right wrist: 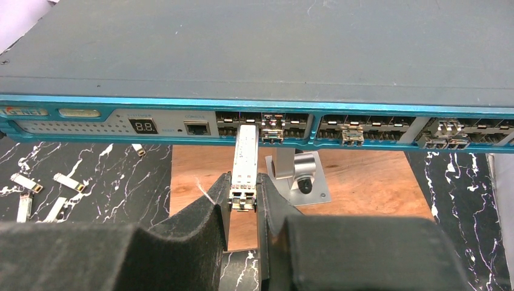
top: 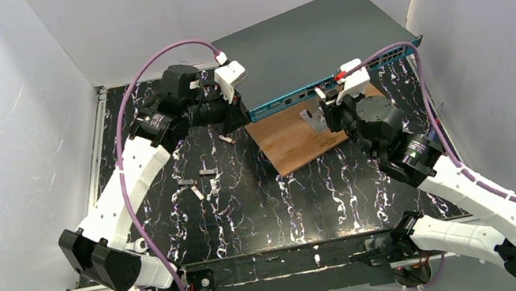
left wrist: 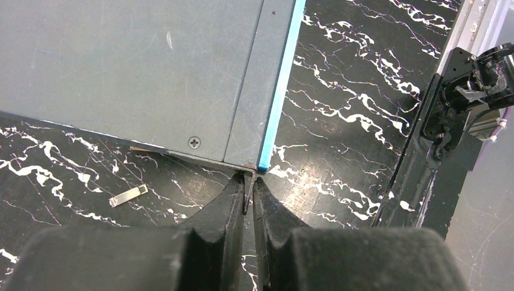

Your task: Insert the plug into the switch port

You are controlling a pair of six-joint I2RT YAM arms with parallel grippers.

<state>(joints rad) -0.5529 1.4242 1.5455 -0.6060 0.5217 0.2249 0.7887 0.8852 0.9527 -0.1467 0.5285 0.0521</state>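
Observation:
The switch (top: 308,40) is a wide dark grey box with a teal front strip (right wrist: 151,103) of small sockets. My right gripper (right wrist: 243,182) is shut on the plug (right wrist: 245,157), a slim silver module. The plug points at the strip, with its front end at the mouth of a socket in the left group. How far in it sits is unclear. My left gripper (left wrist: 248,182) is shut on a thin metal tab at the switch's (left wrist: 121,66) left front corner, beside the end of the teal strip (left wrist: 279,91).
A brown wooden board (right wrist: 363,176) with a silver metal bracket (right wrist: 300,176) lies under the switch's front. Other modules sit in sockets (right wrist: 273,136). Several loose modules lie on the black marbled mat (top: 201,179), and they also show in the right wrist view (right wrist: 36,188). White walls enclose the table.

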